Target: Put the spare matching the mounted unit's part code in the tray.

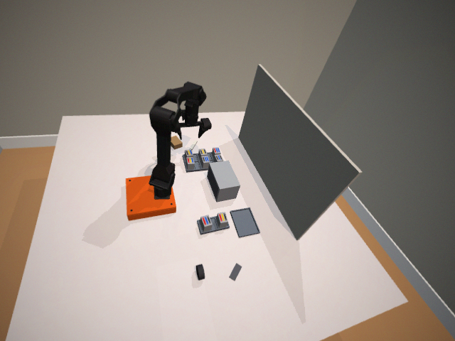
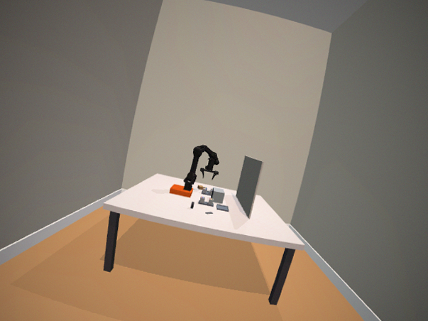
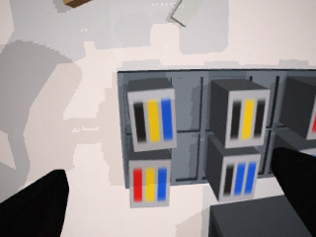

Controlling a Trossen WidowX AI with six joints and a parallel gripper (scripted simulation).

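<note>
Hand (image 1: pixel 190 131): poised above the six-slot holder (image 3: pixel 192 79) on the tabletop (image 1: pixel 92 220), pointing down. Its fingers are spread wide and nothing is between them.

Spares: small grey blocks, each standing in its own slot with a striped code on top. The wrist view reads four plainly:
- the black-yellow-blue spare (image 3: pixel 153 118)
- the black-yellow-black spare (image 3: pixel 247 118)
- the red-yellow-blue spare (image 3: pixel 149 184)
- the black-blue-blue spare (image 3: pixel 239 180)

A fifth at the right edge is cut off. A second holder (image 1: pixel 212 222) with two more spares sits beside the tray (image 1: pixel 244 222), which has nothing in it.

Mounted unit (image 1: pixel 223 180): a grey box between the two holders. Its back code is not visible from here, so the matching spare cannot be named.

Handling assessment: the spares look rigid, light and smooth-sided, not fragile. The best grip is likely across two opposite side faces, on the part above the slot wall. Neighbours stand close, so the fingers will probably need to narrow before going down. Lift straight up to avoid snagging the holder.
</note>
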